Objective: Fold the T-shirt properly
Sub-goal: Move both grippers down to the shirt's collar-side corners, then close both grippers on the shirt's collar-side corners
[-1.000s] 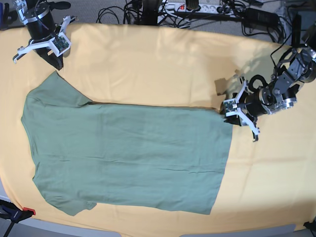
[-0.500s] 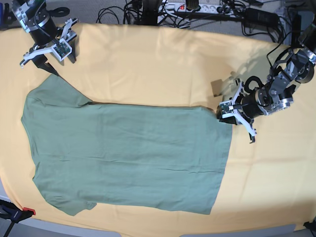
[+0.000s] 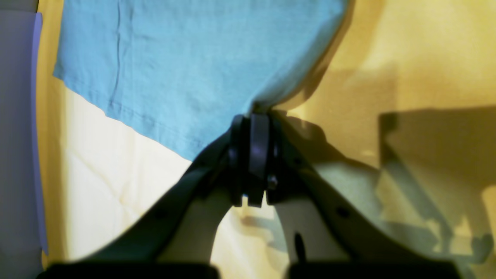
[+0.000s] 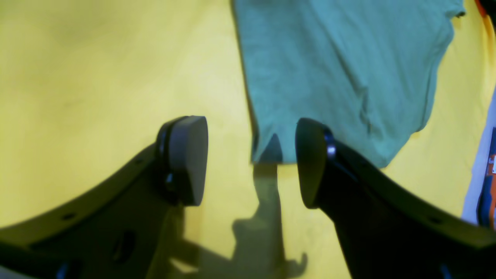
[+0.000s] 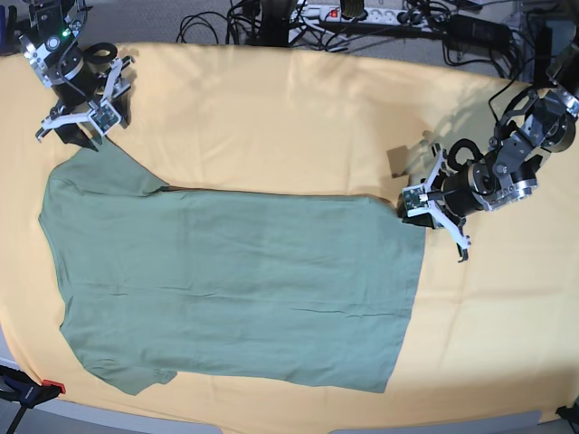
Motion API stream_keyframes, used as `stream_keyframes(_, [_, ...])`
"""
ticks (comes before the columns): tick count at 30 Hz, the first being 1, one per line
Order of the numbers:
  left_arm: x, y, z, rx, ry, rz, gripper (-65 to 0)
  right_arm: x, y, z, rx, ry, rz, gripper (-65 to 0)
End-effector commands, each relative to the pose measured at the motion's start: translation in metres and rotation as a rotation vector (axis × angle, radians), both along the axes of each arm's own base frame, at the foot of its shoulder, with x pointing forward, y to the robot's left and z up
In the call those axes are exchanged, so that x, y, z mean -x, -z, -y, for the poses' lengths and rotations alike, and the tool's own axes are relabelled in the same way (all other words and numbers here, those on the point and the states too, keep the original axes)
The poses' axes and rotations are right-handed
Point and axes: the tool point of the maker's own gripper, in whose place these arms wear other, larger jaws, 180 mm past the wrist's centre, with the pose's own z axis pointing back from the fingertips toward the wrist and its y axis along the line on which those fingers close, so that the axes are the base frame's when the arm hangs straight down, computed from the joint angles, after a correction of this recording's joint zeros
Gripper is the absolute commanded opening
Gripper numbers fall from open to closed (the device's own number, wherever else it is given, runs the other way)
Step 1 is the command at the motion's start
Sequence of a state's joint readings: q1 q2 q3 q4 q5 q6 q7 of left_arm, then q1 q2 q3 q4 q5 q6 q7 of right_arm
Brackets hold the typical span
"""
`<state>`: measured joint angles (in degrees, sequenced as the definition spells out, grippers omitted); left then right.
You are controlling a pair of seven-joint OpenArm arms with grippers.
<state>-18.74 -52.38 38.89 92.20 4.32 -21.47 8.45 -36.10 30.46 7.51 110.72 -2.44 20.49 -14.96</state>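
Note:
The sage-green T-shirt (image 5: 235, 289) lies flat on the yellow-orange cloth (image 5: 271, 117), neckline end to the left, hem to the right. My left gripper (image 5: 410, 210) is at the hem's far right corner. In the left wrist view the gripper (image 3: 252, 128) is shut on that corner of the T-shirt (image 3: 193, 58), which looks blue there. My right gripper (image 5: 80, 134) is open just above the far left sleeve tip. In the right wrist view its fingers (image 4: 186, 159) stand apart with the sleeve edge (image 4: 341, 77) between and beyond them, untouched.
Cables and a power strip (image 5: 362, 14) lie beyond the cloth's far edge. A small square shadow (image 5: 396, 161) lies on the cloth near my left arm. A red-tipped clamp (image 5: 41, 389) sits at the front left corner.
My right gripper has moved left and turned over the sleeve tip. My left gripper has closed on the hem corner. The T-shirt has not shifted.

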Motion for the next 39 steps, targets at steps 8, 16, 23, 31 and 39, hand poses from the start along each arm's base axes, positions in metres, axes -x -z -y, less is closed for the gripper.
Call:
stream_keyframes(8, [-0.009, -0.015, -0.003, 0.012, -0.001, 0.042, -65.0, -0.015, 0.011, 0.012, -0.016, 0.001, -0.025, -27.1])
stream_keyframes(16, [-0.009, -0.015, -0.003, 0.012, -0.001, 0.042, -65.0, -0.017, 0.035, 0.027, -0.012, 0.010, -0.110, -27.9])
stream_keyframes(23, [-0.009, -0.015, -0.003, 0.012, -0.001, 0.041, -65.0, -0.019, 0.036, 0.038, 0.020, 0.043, -0.120, -64.0])
stream_keyframes(31, [-0.014, -0.023, -0.004, 0.006, 0.006, 0.053, -65.0, -0.032, 0.012, 0.020, -0.001, -0.009, -0.034, -65.0])
stream_keyframes(39, [-0.011, -0.033, -0.006, 0.011, 0.021, 0.046, -65.0, -0.032, -0.028, 0.006, 0.050, -0.035, 0.067, -65.0])
